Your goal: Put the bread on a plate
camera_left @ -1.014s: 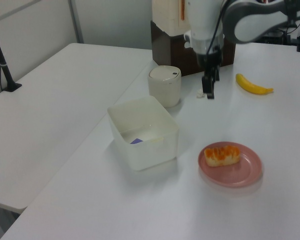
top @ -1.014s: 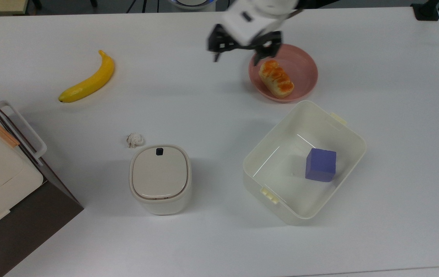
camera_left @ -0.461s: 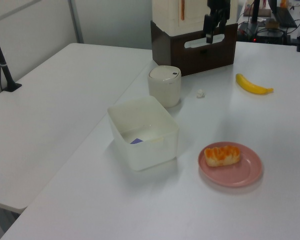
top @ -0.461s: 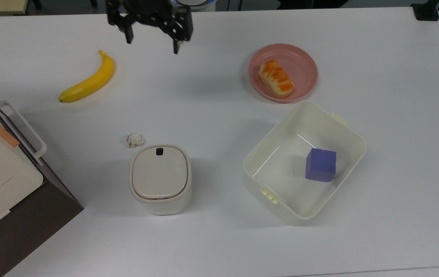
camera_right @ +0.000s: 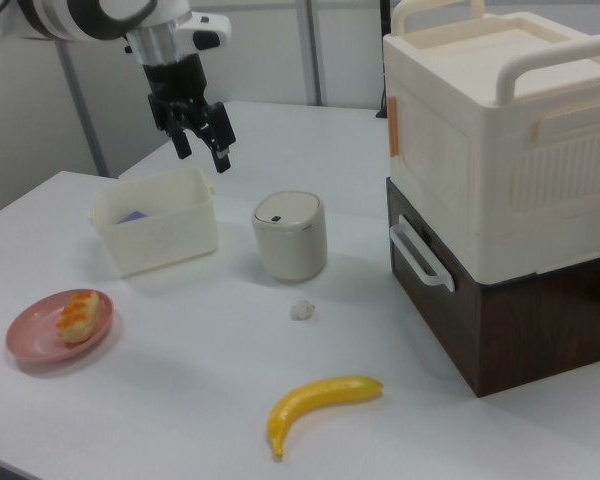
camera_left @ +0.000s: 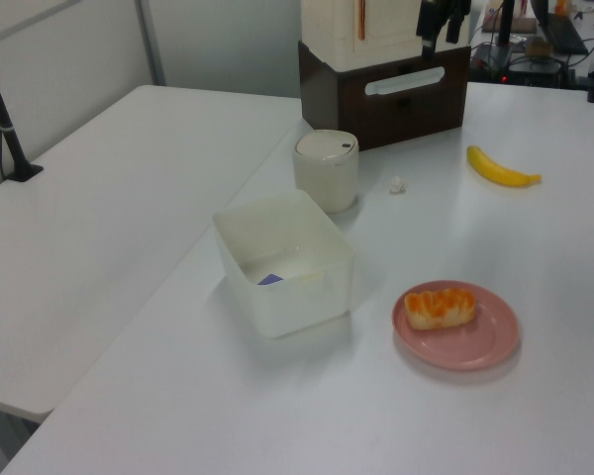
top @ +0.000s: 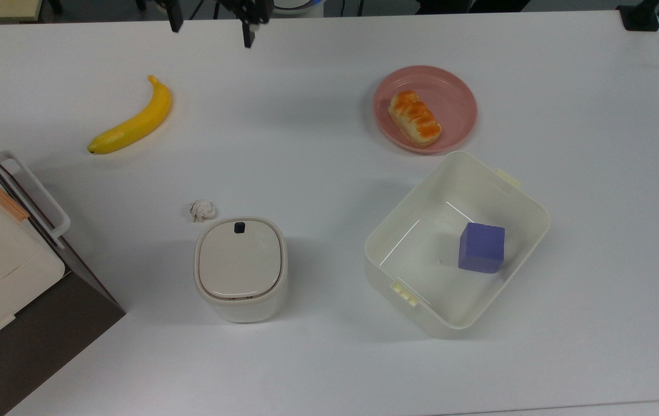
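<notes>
Claw, top view: your gripper (top: 209, 23) hangs spread and empty at the far table edge, well apart from the plate (top: 456, 98).
Bread, left view: the bread (camera_left: 440, 306) lies on the plate (camera_left: 485, 341).
Progress, right view: bread (camera_right: 78, 314) rests plated; you seem finished, nothing left.

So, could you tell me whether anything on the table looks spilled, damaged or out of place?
Nothing is spilled or damaged. The bread lies on the plate. The one stray item is a small crumpled white wad on the table beside the lidded canister.
</notes>
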Available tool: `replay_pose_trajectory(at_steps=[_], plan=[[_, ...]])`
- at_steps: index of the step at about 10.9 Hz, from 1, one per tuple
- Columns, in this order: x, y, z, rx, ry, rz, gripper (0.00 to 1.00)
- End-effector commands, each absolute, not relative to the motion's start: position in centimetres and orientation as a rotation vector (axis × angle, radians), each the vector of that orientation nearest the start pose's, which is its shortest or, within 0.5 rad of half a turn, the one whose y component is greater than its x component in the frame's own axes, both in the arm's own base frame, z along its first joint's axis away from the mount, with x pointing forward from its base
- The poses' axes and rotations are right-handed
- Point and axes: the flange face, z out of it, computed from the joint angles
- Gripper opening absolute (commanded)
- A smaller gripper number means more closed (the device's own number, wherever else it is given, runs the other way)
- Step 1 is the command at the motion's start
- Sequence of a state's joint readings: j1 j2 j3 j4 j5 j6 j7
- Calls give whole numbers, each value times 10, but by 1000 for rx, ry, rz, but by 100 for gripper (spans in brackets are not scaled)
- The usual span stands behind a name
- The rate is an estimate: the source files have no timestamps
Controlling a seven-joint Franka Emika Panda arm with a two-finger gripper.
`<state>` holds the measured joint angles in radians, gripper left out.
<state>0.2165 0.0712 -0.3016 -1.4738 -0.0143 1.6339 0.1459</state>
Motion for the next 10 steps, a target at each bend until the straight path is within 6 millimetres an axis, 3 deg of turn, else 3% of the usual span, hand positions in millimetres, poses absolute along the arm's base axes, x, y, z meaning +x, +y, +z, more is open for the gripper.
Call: replay_pose_trajectory(at_steps=[1, 7, 10], plan=[[568, -43, 630, -3136, 294, -80, 100], [571, -33, 605, -3142, 253, -18, 100], [571, -33, 606, -3142, 253, -20, 100]])
